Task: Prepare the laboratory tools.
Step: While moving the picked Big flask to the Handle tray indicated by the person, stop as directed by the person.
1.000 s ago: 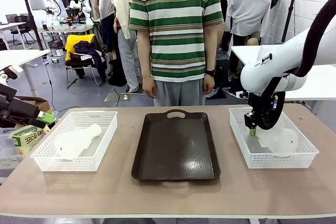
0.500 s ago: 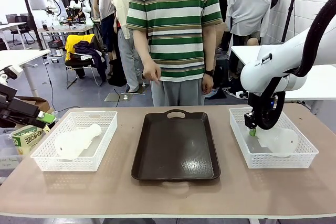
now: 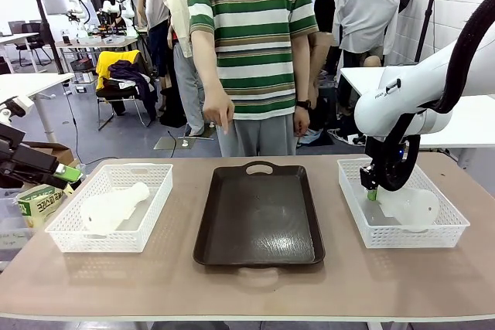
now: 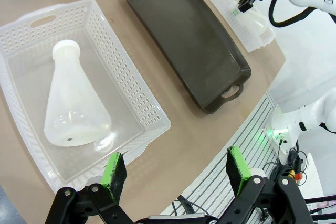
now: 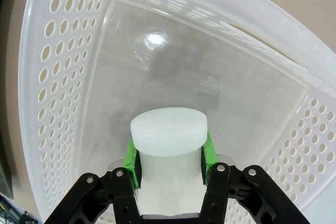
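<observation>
The right hand pinches the white-rimmed neck of a frosted translucent conical flask between its green pads, inside the right white perforated plastic basket. That flask seems to lie tilted there. The left hand hangs spread wide, off the edge of the beige worktop. Nearby, the second alike flask lies on its side in the left white basket. A dark brown rectangular tray sits between the baskets.

front: across table | left wrist: high, shares tray with front | right wrist: close inside basket
</observation>
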### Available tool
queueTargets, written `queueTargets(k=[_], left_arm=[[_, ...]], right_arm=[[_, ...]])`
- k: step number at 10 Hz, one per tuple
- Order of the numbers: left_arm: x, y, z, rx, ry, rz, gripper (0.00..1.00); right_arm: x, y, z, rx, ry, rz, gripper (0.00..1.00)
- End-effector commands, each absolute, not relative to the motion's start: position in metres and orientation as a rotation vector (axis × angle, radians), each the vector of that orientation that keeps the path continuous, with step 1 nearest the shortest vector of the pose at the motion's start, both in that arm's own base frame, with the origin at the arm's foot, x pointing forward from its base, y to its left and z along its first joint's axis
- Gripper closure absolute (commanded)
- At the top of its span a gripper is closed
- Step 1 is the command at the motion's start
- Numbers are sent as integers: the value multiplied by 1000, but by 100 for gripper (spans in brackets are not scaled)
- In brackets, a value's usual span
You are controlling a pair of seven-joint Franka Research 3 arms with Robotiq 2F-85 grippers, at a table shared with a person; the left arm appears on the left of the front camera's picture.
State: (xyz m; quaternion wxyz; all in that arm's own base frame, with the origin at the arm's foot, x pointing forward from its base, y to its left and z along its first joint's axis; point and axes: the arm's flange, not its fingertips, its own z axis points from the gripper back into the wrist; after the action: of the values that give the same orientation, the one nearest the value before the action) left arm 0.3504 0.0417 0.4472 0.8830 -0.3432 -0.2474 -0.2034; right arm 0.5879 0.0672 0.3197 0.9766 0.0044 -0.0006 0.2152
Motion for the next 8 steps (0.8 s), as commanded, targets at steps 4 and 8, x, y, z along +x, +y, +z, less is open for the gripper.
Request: queueTargets(k=[4, 8], left_arm=[[352, 43, 446, -727, -531, -432, 0], [352, 43, 446, -727, -531, -432, 0]], right_arm=[[588, 68, 319, 9, -2, 434, 100], [588, 68, 319, 9, -2, 434, 100]])
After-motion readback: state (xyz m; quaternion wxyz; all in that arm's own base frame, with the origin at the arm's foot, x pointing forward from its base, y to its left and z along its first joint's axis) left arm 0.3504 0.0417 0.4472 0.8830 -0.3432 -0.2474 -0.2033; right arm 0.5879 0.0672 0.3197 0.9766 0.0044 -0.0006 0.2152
